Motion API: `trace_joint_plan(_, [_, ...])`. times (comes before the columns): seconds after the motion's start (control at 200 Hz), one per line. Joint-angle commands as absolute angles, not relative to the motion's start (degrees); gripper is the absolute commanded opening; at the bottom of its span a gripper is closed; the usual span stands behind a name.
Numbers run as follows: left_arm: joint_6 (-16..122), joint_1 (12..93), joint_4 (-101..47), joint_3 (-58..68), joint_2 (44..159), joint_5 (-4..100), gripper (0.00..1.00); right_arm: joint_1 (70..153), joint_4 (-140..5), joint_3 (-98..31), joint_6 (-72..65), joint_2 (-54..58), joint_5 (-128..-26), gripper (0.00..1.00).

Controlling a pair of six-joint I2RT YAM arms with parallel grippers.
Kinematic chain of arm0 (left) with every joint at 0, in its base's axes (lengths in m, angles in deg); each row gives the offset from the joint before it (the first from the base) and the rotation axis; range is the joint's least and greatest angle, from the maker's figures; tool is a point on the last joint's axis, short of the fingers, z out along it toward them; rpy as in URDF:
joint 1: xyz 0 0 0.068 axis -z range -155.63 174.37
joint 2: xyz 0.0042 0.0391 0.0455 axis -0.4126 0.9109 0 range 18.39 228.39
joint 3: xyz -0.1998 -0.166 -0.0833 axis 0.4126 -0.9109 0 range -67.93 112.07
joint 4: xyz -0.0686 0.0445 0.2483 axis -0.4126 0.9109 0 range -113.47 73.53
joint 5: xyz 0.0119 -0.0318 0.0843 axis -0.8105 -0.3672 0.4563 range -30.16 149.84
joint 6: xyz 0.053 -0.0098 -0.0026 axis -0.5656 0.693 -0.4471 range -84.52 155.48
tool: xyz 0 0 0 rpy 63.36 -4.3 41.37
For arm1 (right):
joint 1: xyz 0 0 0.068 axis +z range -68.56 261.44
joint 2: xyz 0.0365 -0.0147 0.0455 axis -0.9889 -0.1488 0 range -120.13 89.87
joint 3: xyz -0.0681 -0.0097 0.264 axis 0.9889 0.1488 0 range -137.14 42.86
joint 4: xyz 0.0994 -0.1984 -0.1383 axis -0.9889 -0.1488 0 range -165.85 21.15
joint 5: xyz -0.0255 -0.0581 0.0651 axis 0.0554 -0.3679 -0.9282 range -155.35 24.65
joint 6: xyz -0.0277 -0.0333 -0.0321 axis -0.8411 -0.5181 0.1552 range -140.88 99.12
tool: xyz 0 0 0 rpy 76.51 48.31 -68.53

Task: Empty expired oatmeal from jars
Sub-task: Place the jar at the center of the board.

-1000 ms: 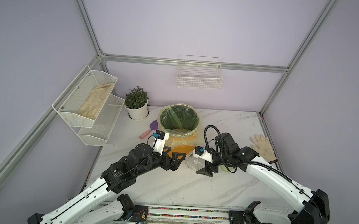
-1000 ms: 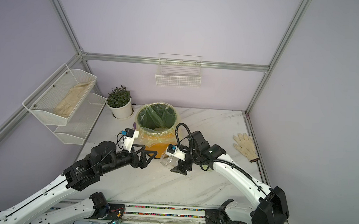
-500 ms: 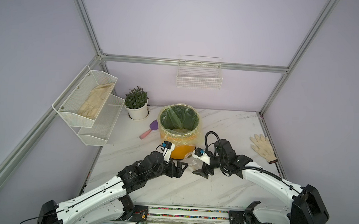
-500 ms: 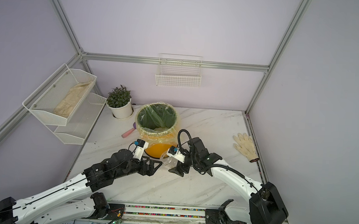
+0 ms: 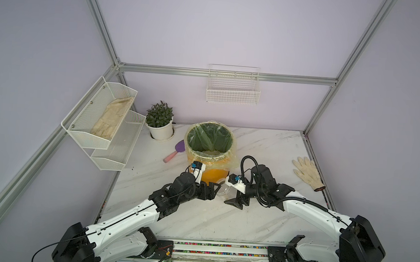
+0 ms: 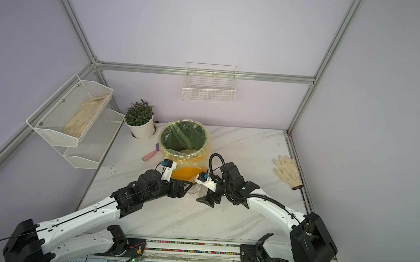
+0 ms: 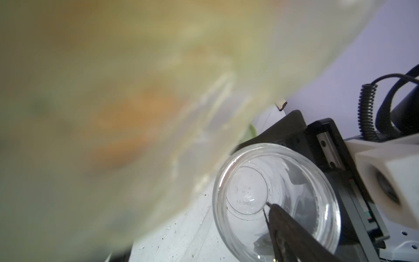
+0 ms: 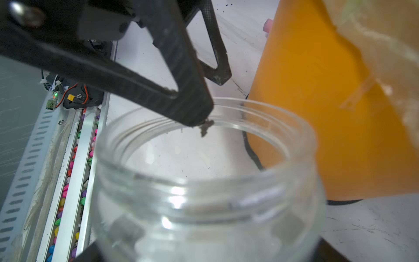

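One clear jar (image 5: 222, 188), lidless and empty, is between the two grippers, just in front of the one orange bin (image 5: 214, 175) with its yellow liner. The jar's mouth is turned up and toward the left gripper (image 5: 217, 189). The oatmeal (image 5: 211, 152) lies as one pale heap at the bottom of that liner.

Also on the marble table (image 5: 223, 221) are one potted plant (image 5: 159, 120), one purple scoop (image 5: 179, 147) with a pink handle, and one work glove (image 5: 307, 171) near the right edge. A beige cloth (image 5: 113, 117) lies in the upper tier of the one two-tier mesh shelf (image 5: 116, 153). One wire basket (image 5: 233, 91) hangs on the back wall.

There are two arms. The left arm (image 5: 132, 214) reaches low, sharply bent at the elbow, from the near-left base, its wrist beside the bin. The left gripper is open and grips nothing. In the right wrist view one finger (image 8: 176, 95) touches the jar's threaded rim, and the other stands apart beyond it.

The right arm (image 5: 307, 210) comes in low from the near-right base, wrist bent, fingers pointing down toward the table. The right gripper (image 5: 233, 197) is spread wide around the jar's body and holds it.
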State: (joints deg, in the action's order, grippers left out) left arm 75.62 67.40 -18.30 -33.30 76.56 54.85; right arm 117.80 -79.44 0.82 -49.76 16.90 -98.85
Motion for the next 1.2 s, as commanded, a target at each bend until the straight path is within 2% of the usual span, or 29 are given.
trace_joint_plan(0.0, [76.3,66.6,-22.8,-34.0,77.6,51.9,0.82,117.7,-75.1,1.0,-50.9,17.6,-101.9,0.05])
trace_joint_plan(0.15, [75.5,66.5,-21.2,-32.2,79.7,49.1,0.74,117.7,-74.6,1.3,-52.3,16.3,-101.9,0.05])
trace_joint_plan(0.325, [74.1,66.4,-20.1,-30.2,82.7,44.7,0.69,117.7,-73.2,0.3,-53.4,13.3,-102.5,0.05])
trace_joint_plan(0.635, [73.6,66.4,-18.7,-28.6,84.8,43.3,0.59,118.0,-71.8,-0.9,-54.4,11.6,-102.8,0.05])
trace_joint_plan(0.76, [73.5,66.4,-18.5,-28.5,85.8,42.6,0.5,118.4,-72.1,-1.5,-54.5,10.6,-103.5,0.05])
trace_joint_plan(0.91, [73.4,66.5,-18.6,-28.3,87.4,42.3,0.23,119.2,-71.6,-1.6,-54.5,9.8,-102.9,0.05])
trace_joint_plan(1.08, [73.3,66.5,-18.7,-28.6,87.1,42.7,0.16,119.7,-71.5,-1.9,-54.8,9.1,-102.7,0.05])
trace_joint_plan(1.15, [73.1,66.5,-18.7,-28.5,86.8,43.1,0.01,120.0,-71.9,-2.2,-54.9,8.6,-102.6,0.06])
trace_joint_plan(1.195, [73.2,66.5,-18.6,-28.5,86.6,43.2,0.0,120.3,-72.4,-2.8,-55.0,8.0,-102.6,0.06])
